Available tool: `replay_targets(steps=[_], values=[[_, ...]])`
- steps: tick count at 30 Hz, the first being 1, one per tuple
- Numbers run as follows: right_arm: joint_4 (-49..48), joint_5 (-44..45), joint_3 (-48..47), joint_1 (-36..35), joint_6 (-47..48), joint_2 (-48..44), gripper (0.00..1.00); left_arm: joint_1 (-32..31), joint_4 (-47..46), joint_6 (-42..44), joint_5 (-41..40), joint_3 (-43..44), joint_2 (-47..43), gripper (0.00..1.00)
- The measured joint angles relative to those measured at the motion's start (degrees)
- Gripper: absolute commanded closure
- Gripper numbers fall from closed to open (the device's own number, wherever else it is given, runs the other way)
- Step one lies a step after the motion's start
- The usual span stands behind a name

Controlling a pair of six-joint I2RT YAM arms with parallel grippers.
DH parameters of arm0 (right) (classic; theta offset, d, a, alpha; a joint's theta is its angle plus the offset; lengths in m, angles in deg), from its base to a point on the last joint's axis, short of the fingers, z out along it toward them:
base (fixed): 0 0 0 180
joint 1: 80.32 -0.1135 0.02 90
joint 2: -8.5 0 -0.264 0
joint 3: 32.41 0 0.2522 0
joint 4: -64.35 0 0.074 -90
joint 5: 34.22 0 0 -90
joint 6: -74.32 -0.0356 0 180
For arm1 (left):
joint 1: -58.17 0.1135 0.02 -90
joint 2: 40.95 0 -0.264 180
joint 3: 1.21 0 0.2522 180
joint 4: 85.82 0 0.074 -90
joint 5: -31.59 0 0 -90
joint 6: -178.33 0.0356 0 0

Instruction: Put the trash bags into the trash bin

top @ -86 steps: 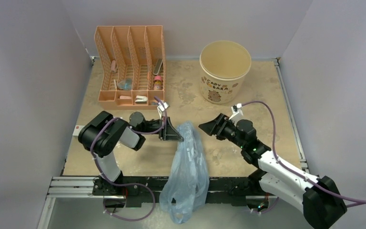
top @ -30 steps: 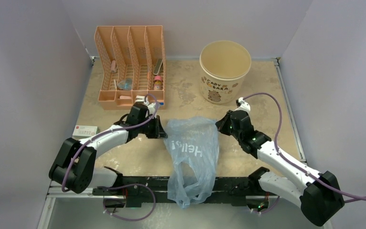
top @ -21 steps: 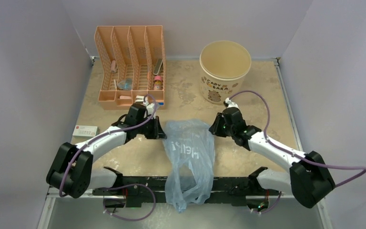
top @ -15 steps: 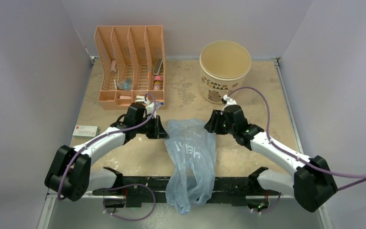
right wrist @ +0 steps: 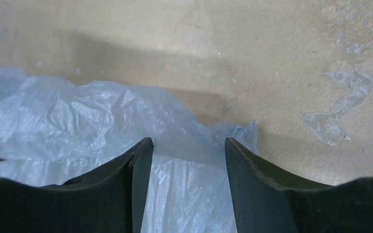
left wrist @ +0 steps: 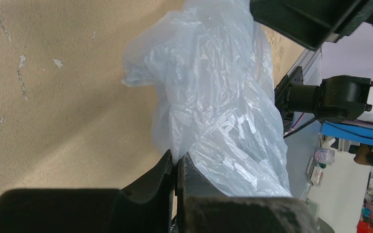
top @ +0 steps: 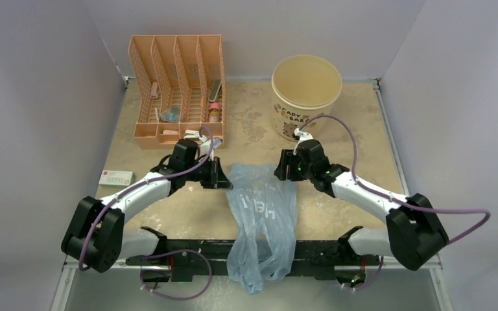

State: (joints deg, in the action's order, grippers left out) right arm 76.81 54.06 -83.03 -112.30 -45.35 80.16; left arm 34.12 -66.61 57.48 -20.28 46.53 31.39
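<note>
On the worktop [top: 194,217], right tool [right wrist: 187,145] is part open over the bag [top: 262,210]; left tool [left wrist: 176,167] stays pinched on its edge. Regrasp likely; bin [top: 327,103] still empty.

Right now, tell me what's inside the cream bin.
Nothing visible: the trash bin shows only its bare far wall; its near inner wall is hidden by the rim.

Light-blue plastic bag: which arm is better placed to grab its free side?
Right, likely: right gripper open over the free edge of the light-blue plastic bag; left gripper shut on the other.
</note>
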Motion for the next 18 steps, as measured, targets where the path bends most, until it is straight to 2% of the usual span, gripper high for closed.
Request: replay_targets(steps=[3,6,11,14,18], values=[[-0.13,0.24,0.0,-0.17,0.44,2.95,0.48,0.0,-0.09,-0.11,0.04,-0.02,-0.17,0.92],[-1.25,0.5,0.04,-0.22,0.33,5.22,0.75,0.0,-0.26,-0.46,0.2,-0.11,-0.92,0.8],[-2.99,1.01,2.01,-0.24,-1.27,6.67,1.0,0.0,0.17,-1.05,-0.74,-0.11,-4.11,0.64],[-4.33,0.72,3.41,-0.24,-1.88,5.86,1.0,0.11,0.9,-1.09,-2.71,-0.11,-7.3,0.47],[-7.91,-2.49,4.98,-0.2,-1.16,4.33,1.0,2.14,1.77,-1.86,-5.07,-0.11,-10.67,0.44]])
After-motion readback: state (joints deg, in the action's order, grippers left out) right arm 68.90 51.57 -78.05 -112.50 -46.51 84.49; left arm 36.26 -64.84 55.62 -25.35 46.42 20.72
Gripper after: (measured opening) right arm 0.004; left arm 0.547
